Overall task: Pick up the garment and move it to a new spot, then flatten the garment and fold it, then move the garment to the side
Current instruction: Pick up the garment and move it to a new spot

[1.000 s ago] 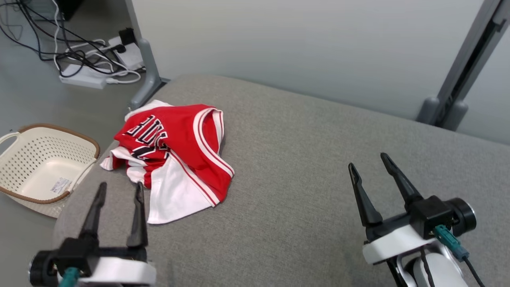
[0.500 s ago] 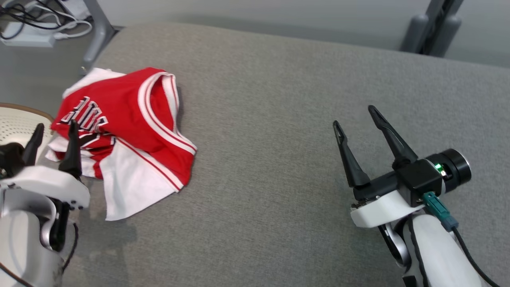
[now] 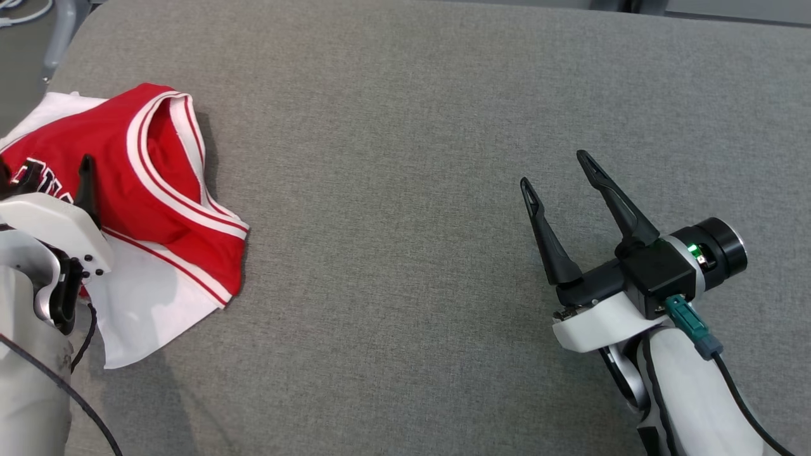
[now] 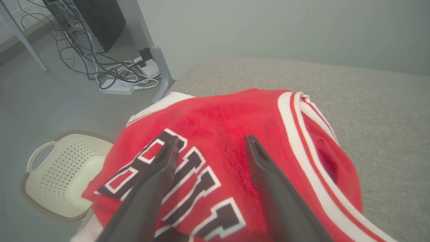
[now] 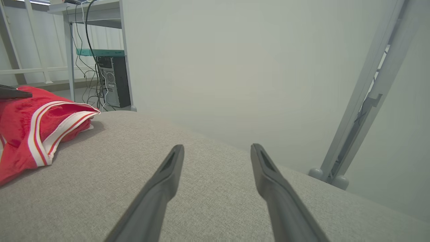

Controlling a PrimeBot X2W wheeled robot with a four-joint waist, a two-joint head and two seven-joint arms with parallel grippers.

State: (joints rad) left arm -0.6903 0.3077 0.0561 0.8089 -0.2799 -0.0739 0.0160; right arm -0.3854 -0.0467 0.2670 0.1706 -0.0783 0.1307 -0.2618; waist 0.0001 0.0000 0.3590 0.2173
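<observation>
A crumpled red and white jersey (image 3: 152, 190) with black lettering lies at the left end of the grey cushioned surface (image 3: 412, 158). My left gripper (image 4: 210, 143) hangs open just above the jersey (image 4: 235, 134), its two dark fingers spread over the lettering, nothing between them. In the head view one left fingertip (image 3: 84, 166) shows over the red cloth. My right gripper (image 3: 557, 170) stands open over bare grey fabric far to the right of the garment. The right wrist view shows the jersey (image 5: 30, 131) at its left edge and the open right gripper (image 5: 216, 148).
A cream perforated basket (image 4: 57, 174) sits on the floor beside the surface's left end. Cables and a power strip (image 4: 117, 89) lie on the floor near a grey post (image 4: 159, 72). A slanted grey metal leg (image 5: 362, 101) stands behind the right end.
The head camera has tilted down and rightward, so the whole scene shifted. My left gripper has moved forward from in front of the jersey to over it. Both grippers stay open.
</observation>
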